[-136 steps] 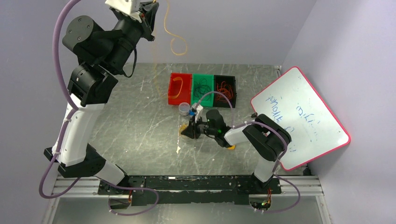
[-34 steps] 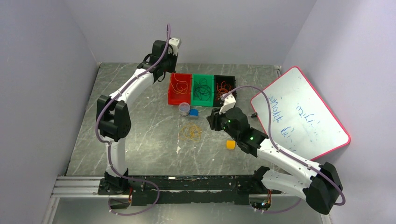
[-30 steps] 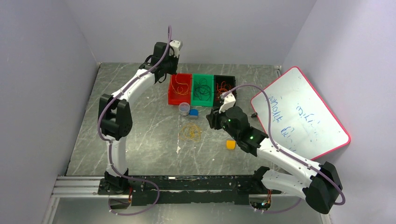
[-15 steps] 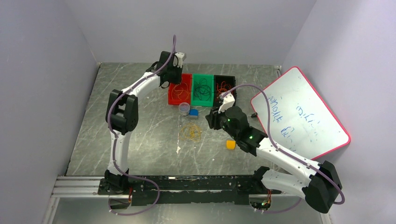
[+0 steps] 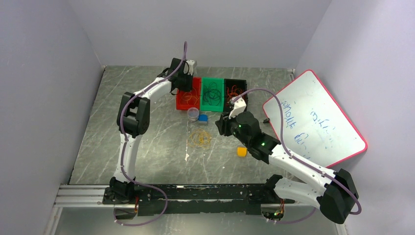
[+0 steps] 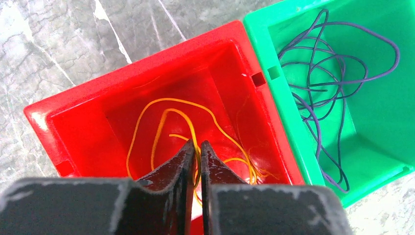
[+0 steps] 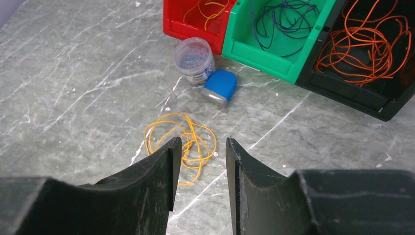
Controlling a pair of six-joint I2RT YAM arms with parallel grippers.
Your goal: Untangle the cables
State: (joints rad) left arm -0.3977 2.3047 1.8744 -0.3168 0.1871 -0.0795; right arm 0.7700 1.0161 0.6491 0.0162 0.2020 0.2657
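Yellow cables [image 7: 188, 142] lie just ahead of right pincer [image 7: 202, 144]

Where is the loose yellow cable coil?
Top view: the yellow cable coil lies on the table below the blue block, left of the right gripper.

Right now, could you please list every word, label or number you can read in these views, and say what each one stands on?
Whiteboard: a few lines of blue handwriting, turned away from the camera and too blurred to read.
Clear jar: any print on it is too small to make out.
Red bin, green bin, black bin: no writing shows.
Nothing can be quoted with confidence.
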